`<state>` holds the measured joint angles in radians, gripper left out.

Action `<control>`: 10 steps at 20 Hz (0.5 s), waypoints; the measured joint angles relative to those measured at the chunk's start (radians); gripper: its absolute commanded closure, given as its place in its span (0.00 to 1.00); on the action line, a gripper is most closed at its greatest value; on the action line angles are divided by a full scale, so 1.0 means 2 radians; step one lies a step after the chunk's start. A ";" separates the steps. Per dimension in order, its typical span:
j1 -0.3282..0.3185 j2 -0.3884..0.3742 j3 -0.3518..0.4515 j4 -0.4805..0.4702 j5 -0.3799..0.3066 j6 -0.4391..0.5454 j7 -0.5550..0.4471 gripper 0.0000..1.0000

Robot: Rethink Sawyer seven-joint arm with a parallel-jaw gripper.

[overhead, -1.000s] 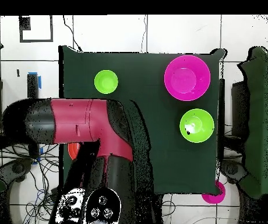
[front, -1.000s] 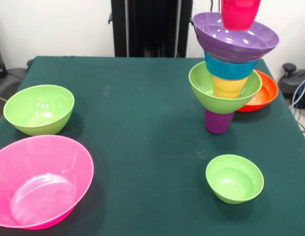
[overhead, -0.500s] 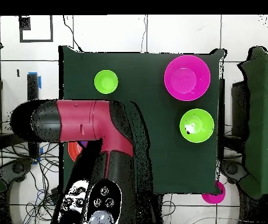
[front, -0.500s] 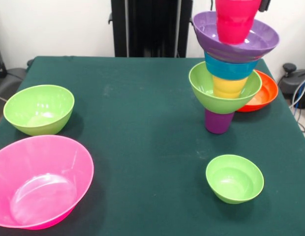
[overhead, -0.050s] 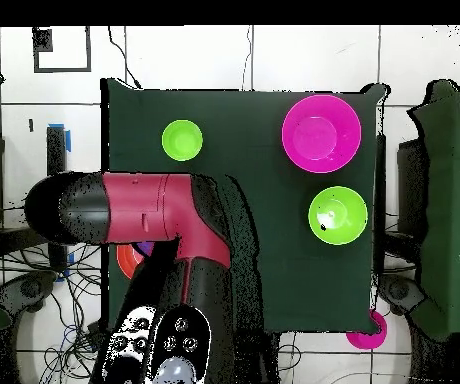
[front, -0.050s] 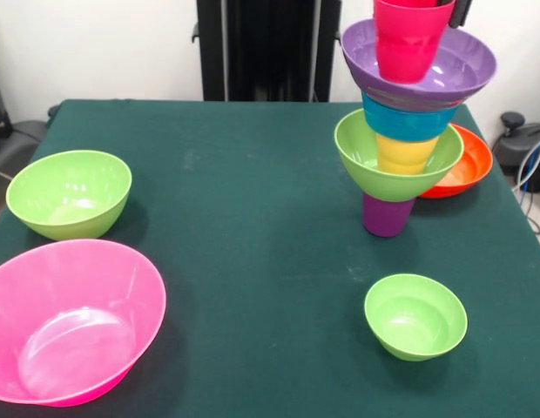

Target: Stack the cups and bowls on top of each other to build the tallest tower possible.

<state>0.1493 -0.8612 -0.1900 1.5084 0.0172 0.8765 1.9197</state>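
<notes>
We are lowering the red cup into the purple bowl atop the tower; the pincer's grip is hidden. Next, we judge, comes a gentle, centred release.

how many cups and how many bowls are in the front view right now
cups: 3: red cup, yellow cup, purple cup
bowls: 7: 3 green bowls, blue bowl, purple bowl, orange bowl, pink bowl
total: 10

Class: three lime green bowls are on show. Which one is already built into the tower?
The lime green bowl resting on the purple cup, with the yellow cup sitting inside it. The other two green bowls stand alone and empty on the table.
</notes>
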 measured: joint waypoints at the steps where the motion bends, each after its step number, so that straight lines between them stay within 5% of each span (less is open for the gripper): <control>1: 0.000 0.000 0.000 0.000 0.000 0.000 0.000 1.00; 10: 0.010 -0.019 -0.003 0.002 0.008 0.013 0.000 1.00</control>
<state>0.1702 -0.8988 -0.1968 1.5120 0.0330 0.9016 1.9197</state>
